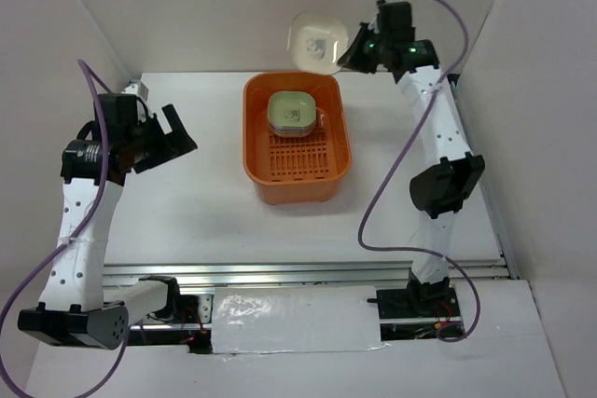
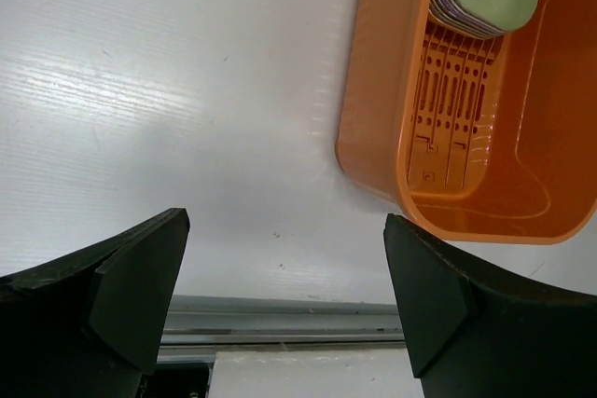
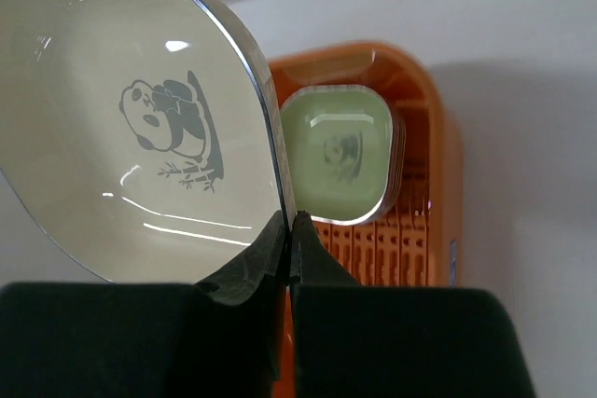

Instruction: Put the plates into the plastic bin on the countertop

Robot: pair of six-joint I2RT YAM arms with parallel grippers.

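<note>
I see the white tabletop [image 1: 187,221] with the orange plastic bin [image 1: 297,191] standing at its middle, closer to the far edge. A stack of plates [image 1: 296,111], a green one on top, lies in the bin's far half. A cream plate [image 1: 315,42] hangs in the air just past the bin's far right corner, tipped up on edge. My right gripper [image 1: 353,48] is pinched onto its rim. My left gripper [image 1: 173,132] hovers near the tabletop's left edge, jaws spread wide.
</note>
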